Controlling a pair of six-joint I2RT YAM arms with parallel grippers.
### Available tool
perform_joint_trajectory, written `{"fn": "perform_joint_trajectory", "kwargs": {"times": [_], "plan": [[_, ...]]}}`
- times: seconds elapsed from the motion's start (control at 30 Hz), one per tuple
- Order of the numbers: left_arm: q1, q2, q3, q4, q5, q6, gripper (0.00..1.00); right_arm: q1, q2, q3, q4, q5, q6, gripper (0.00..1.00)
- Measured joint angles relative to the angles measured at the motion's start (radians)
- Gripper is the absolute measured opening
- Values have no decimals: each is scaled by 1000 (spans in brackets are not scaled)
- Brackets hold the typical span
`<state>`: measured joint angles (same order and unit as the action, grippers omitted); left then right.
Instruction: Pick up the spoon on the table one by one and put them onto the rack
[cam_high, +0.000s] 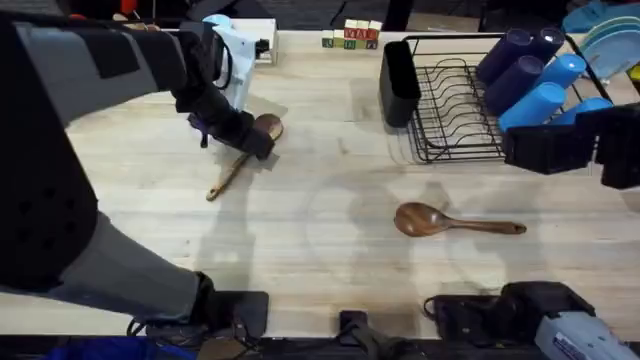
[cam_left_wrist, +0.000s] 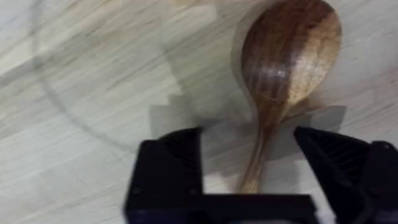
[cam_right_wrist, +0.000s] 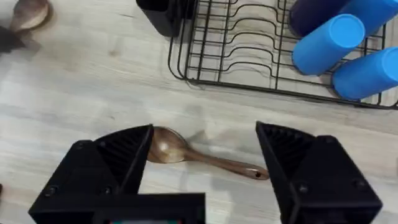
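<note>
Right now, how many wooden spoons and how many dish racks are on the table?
Wooden spoons: 2, the light tan wooden spoon and the darker reddish-brown wooden spoon
Dish racks: 1, the black wire dish rack
Total: 3

Tan spoon (cam_high: 243, 154); reddish-brown spoon (cam_high: 455, 221); black rack (cam_high: 450, 100); blue cups (cam_high: 540, 85); pale-grained table (cam_high: 330, 200).
</note>
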<state>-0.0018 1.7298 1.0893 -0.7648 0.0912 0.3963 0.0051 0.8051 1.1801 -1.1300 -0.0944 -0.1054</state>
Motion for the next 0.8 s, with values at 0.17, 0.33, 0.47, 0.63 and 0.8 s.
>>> {"fn": "perform_joint_trajectory", "kwargs": {"times": [0.17, 0.33, 0.47, 0.63, 0.8], "plan": [[4, 5, 5, 11, 10, 1, 377, 0, 0, 0, 0, 0, -4, 996], [4, 5, 7, 15, 24, 0, 68, 0, 0, 0, 0, 0, -5, 996], [4, 5, 8, 16, 26, 1, 52, 0, 0, 0, 0, 0, -7, 996], [4, 6, 8, 18, 28, 1, 46, 0, 0, 0, 0, 0, -7, 996], [5, 5, 8, 20, 28, 0, 40, 0, 0, 0, 0, 0, -7, 996]]}}
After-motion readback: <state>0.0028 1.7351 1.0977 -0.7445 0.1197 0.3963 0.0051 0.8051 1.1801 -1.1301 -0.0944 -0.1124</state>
